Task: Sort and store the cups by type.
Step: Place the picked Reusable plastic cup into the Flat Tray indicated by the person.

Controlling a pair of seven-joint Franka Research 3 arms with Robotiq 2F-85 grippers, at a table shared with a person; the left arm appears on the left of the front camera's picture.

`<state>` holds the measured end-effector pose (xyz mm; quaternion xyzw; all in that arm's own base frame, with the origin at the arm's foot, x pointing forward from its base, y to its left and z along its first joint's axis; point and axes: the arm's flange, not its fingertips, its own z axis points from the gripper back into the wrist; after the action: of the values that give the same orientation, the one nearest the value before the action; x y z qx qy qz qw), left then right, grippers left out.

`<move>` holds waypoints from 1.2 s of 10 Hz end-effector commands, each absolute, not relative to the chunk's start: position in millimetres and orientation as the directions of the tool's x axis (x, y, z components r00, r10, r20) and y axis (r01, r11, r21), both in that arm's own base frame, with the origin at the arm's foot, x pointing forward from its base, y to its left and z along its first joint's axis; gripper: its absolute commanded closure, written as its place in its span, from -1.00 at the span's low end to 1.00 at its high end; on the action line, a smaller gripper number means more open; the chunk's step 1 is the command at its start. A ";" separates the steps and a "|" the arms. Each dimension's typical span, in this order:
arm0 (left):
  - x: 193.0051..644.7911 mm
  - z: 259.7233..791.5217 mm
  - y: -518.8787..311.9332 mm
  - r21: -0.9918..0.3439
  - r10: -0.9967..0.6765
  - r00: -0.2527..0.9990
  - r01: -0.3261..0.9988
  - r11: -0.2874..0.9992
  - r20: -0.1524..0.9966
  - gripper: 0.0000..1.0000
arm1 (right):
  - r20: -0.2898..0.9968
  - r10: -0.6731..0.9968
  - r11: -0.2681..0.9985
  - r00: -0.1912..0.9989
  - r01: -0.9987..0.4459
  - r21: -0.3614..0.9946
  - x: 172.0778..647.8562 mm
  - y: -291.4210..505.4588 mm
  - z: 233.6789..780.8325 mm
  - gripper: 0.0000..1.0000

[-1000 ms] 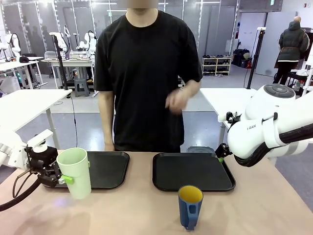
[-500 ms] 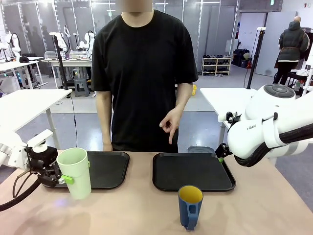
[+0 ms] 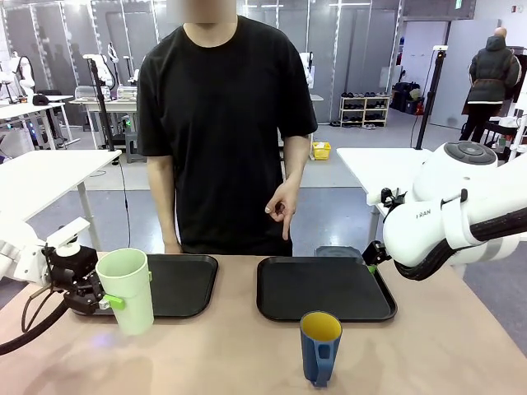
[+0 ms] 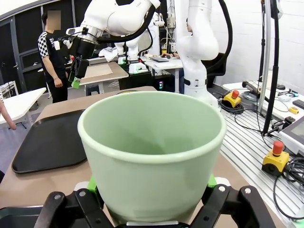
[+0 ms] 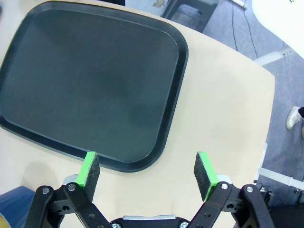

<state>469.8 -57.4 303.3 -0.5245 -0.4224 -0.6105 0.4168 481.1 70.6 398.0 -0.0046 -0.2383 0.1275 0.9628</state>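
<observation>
By the left black tray [image 3: 185, 284], left gripper [image 3: 122, 301] clamps the tall pale green plastic tumbler [image 3: 126, 284]; right gripper [image 5: 147, 170] gapes empty. Only the person's hand [image 3: 282, 210] dropped (arms static): no progress.

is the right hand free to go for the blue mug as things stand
Probably yes: the right hand is open and empty beside the right tray, and the blue mug stands alone on the table in front of that tray, with nothing between them.
</observation>
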 end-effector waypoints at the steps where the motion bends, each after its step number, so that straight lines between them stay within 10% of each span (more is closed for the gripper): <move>1: 471.3 312.9 -72.6 0.065 -0.120 -0.101 0.959 -0.275 0.988 -0.75 | 0.458 0.252 0.966 0.853 -0.246 -0.073 480.0 70.5 397.1 -1.00; 12: 566.0 355.8 -281.8 0.145 -0.058 -0.168 0.948 -0.282 0.984 -0.75 | 0.458 0.252 0.966 0.853 -0.246 -0.073 480.0 70.5 397.1 -1.00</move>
<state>551.7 -269.4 353.3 -0.4995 -0.4372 -0.6358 0.3939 481.1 70.9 398.0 -0.0046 -0.2383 0.1278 0.9627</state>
